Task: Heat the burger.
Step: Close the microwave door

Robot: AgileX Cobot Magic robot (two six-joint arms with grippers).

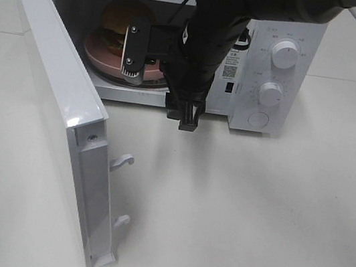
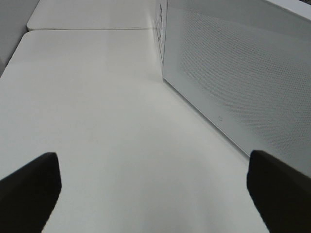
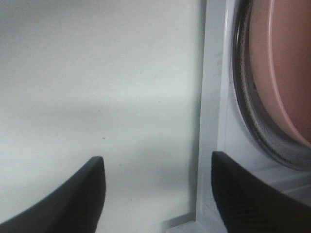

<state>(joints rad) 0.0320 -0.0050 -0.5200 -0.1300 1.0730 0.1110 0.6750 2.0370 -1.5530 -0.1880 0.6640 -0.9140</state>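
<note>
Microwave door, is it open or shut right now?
Open. The microwave door stands swung wide out from the front, its latch hooks exposed, and the burger on the pink plate shows inside.

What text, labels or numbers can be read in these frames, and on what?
None is legible.
Print on the sticker with a square code, on the microwave: too small.
Markings around the upper dial and the lower dial: blurred.
Wrist views: no legible text.
</note>
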